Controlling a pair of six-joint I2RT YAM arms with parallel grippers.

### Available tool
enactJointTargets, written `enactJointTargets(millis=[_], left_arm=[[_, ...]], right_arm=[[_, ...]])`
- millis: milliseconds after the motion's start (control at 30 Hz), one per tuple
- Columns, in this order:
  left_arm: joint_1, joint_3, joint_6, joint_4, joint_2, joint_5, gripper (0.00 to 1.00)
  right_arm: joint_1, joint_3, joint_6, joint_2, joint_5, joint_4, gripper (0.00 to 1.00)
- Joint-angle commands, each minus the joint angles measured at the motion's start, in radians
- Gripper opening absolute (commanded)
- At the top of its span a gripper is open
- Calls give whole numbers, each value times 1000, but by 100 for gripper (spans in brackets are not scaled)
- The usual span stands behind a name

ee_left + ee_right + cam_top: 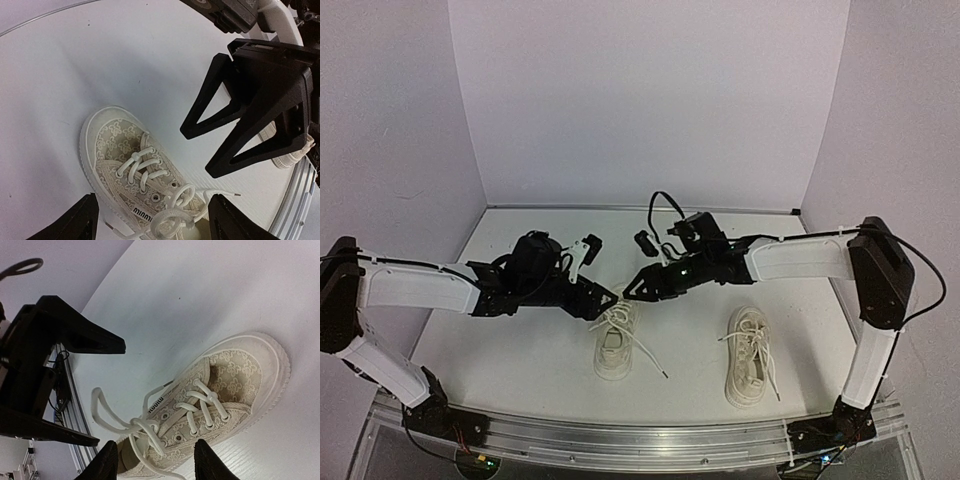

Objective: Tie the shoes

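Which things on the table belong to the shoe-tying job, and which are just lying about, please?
For the job: the shoe on the left with its loose laces; the shoe on the right.
Lying about: nothing.

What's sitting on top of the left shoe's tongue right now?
Crossed white laces, ending in loose loops near the collar. The loops largely cover the opening of the shoe, so its inside can't be seen.

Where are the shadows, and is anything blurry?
Top external: soft, even light, only faint shadows on the table. Left wrist: left shoe sharp, a pale shadow beyond its toe. Right wrist: laces sharp, nothing blurry, no glare.
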Motion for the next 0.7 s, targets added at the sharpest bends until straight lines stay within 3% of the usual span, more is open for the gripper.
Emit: enactJointTargets(millis=[0, 667], left_arm=[[6, 27, 3, -41, 9, -14, 75], [52, -11, -31, -74, 1, -48, 62]], right_arm=[[17, 58, -47, 47, -61, -8, 44], [43, 141, -100, 142, -72, -71, 22]])
